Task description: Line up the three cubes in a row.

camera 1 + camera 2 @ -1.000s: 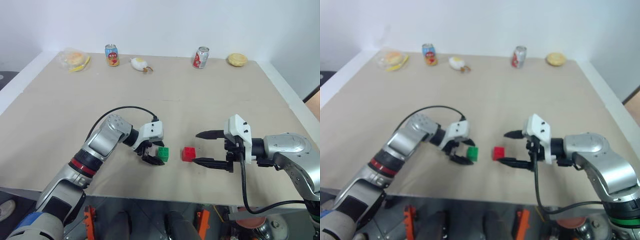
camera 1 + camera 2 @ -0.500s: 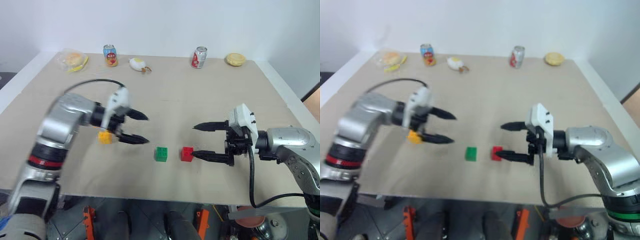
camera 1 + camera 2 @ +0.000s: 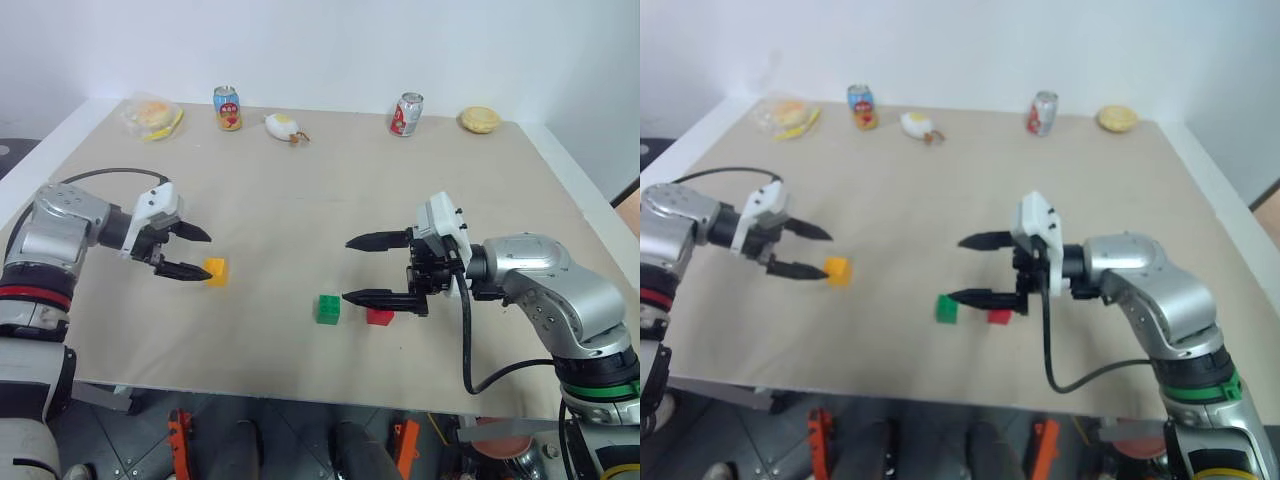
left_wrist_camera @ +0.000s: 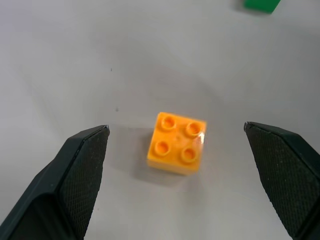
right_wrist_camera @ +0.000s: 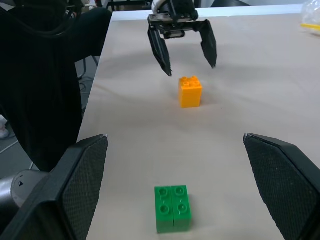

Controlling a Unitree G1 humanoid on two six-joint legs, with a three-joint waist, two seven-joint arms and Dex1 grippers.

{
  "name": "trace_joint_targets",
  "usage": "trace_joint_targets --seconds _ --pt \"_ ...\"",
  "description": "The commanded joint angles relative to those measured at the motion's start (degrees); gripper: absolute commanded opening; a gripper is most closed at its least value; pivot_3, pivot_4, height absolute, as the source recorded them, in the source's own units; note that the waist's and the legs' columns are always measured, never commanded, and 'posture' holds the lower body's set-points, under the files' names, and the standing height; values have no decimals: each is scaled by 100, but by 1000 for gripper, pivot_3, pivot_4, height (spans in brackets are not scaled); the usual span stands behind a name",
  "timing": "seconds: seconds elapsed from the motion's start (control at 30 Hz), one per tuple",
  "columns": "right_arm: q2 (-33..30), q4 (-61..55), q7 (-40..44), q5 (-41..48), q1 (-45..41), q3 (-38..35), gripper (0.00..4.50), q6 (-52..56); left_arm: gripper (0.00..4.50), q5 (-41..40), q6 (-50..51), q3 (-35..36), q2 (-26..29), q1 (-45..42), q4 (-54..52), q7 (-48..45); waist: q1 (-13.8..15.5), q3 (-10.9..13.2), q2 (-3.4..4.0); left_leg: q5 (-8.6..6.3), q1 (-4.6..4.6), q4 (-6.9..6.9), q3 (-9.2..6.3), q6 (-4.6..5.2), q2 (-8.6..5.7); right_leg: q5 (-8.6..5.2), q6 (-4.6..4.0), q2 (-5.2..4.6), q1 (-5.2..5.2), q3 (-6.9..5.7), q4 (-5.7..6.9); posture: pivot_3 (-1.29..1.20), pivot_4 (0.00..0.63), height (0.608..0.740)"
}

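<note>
Hovering left of centre frame, the left gripper [image 3: 185, 252], jaws apart, points at the orange block [image 3: 215, 271] just beyond its fingertips; green block [image 3: 328, 309] and red block [image 3: 380, 317] sit centre-bottom beneath the wide-open right gripper [image 3: 362, 270].

Left end effector [image 3: 195, 254] and right end effector [image 3: 352, 269] both gape wide.

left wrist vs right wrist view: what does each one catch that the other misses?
Left wrist alone: the yellow-orange cube's four studs from above, centred between its own open fingers.

Right wrist alone: the whole left gripper hovering open just behind that cube, the table's edge, and a dark shape beyond that edge.

Both: the yellow-orange cube, the green cube and the tan tabletop.
</note>
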Motion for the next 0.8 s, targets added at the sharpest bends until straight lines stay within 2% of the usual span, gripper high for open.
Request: trace_joint_targets --seconds 0.03,0.17,0.37,0.47,0.7,0.8 --pt "19 -79 -46 -3 -123 -128 4500 -67 4475 237 -505 -199 -77 -308 618 -40 -7 0 0 0 0 -3 -1 0 0 2 3 1 -1 -1 0 0 150 733" --pt "34 -168 -143 15 -82 -199 4500 -21 4475 465 -890 -510 -223 -452 1126 -40 -8 0 0 0 1 -9 -6 0 2 2 1 5 -3 -6 0 0 150 733" --pt "12 -302 -312 80 13 -287 4500 43 4475 762 -1227 -454 -483 -663 1690 -40 -9 0 0 0 -1 -8 -6 0 2 3 2 4 -3 -5 0 0 150 733" --pt "5 -353 -363 97 48 -317 4500 70 3662 830 -1274 -401 -553 -729 1818 -40 -9 0 0 0 -1 -7 -6 0 2 4 3 4 -3 -5 0 0 150 733" --pt "8 -387 -421 143 62 -340 4500 93 1343 775 -1182 -395 -618 -737 1838 -40 -10 0 0 0 -1 -8 -6 0 2 4 3 4 -3 -5 0 0 150 733" --pt "16 -362 -424 168 49 -340 4500 87 1349 614 -1040 -437 -606 -700 1690 -40 -11 0 0 0 -1 -8 -7 0 2 5 4 4 -2 -5 1 0 150 733"
